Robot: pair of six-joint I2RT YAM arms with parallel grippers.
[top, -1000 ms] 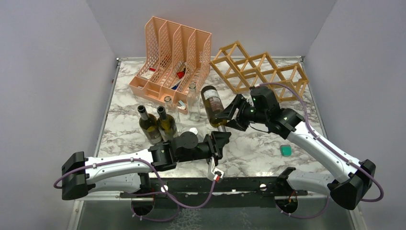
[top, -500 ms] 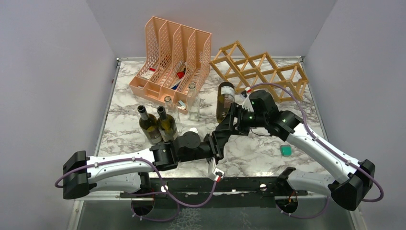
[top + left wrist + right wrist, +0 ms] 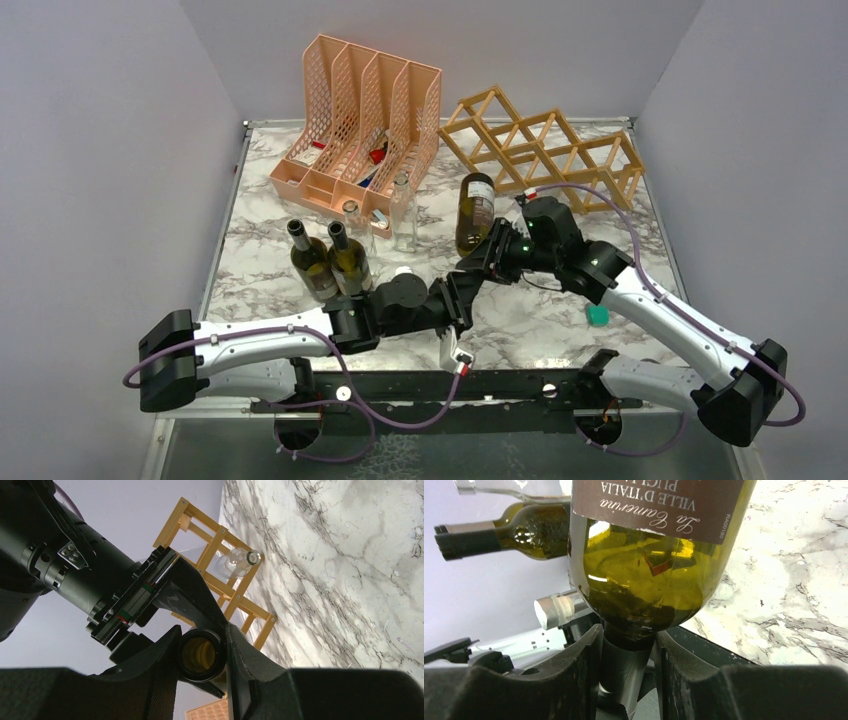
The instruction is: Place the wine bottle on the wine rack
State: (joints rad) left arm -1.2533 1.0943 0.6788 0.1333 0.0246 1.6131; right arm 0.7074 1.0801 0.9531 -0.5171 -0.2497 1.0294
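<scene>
left claw (image 3: 463, 286): lower middle of the top view, closed on the mouth end of the bottle (image 3: 474, 212), little gap left between its fingers (image 3: 160, 670).
right claw (image 3: 477, 262): just above and right of it, still closing on the same neck a little further up, under the shoulder.
bottle: green glass, held off the table (image 3: 270, 250) at mid-frame, neck toward the bottom edge, base toward the top, leaning slightly right; not on the rack (image 3: 545, 150).
green piece (image 3: 597, 315): lower right on the table, beside the right arm (image 3: 650, 300), well apart from the bottle.
dark bottles (image 3: 349, 262): two upright, left of centre, near the left arm (image 3: 300, 335).
clear bottles (image 3: 404, 212): upright, just left of the held bottle.
organiser (image 3: 358, 110): peach mesh, upper left of centre, behind the clear bottles.
rack: upper right, by the table's far edge; the bottle's base is near its left end but apart from it; the right arm's wrist sits in front of its middle.
left wrist view: alone shows the round mouth end-on between the fingers, and a clear bottle lying in the rack.
right wrist view: alone shows the label's print and the shoulder close up.
change: a second ago the base pointed upper left, toward the organiser; now it has swung right, toward the rack.
</scene>
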